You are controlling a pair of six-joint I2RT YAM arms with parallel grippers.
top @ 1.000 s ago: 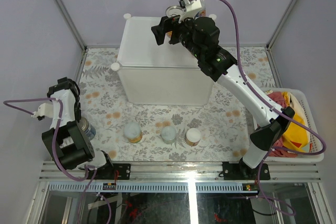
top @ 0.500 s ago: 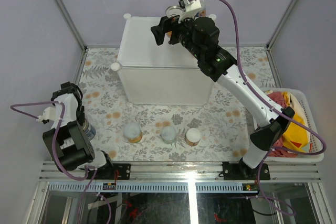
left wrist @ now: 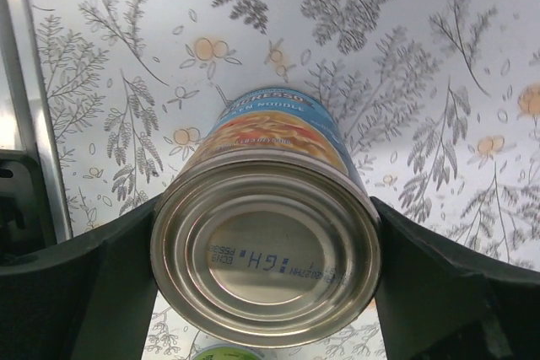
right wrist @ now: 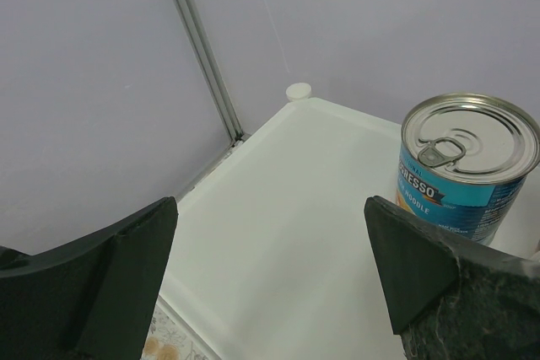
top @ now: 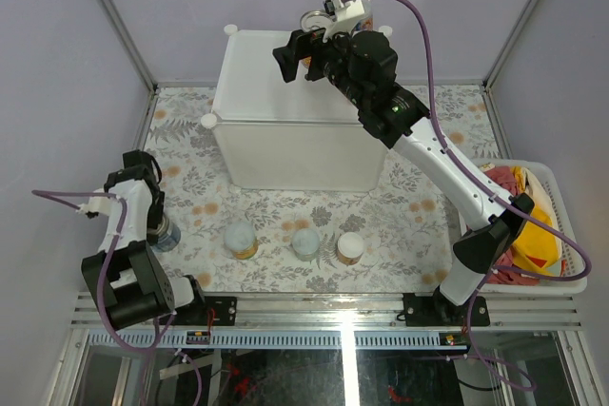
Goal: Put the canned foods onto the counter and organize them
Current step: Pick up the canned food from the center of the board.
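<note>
A blue-labelled can (left wrist: 266, 263) is held above the floral table at the left, its metal end facing the left wrist camera. My left gripper (left wrist: 266, 250) is shut on it, one finger pressed against each side; from above it sits at the table's left edge (top: 157, 225). Three more cans (top: 241, 239) (top: 305, 242) (top: 350, 248) stand in a row near the front. The white counter (top: 276, 73) holds another blue-labelled can (right wrist: 464, 174) near its back right corner. My right gripper (right wrist: 270, 267) hovers open over the counter top, beside that can and apart from it.
A white slatted basket (top: 571, 235) with red and yellow cloth stands at the right edge. The counter has round corner knobs (right wrist: 298, 90). A green lid (left wrist: 232, 353) shows just below the held can. Grey walls enclose the table.
My left arm has moved a little to the right, carrying the blue-labelled can. The right arm has not moved.
</note>
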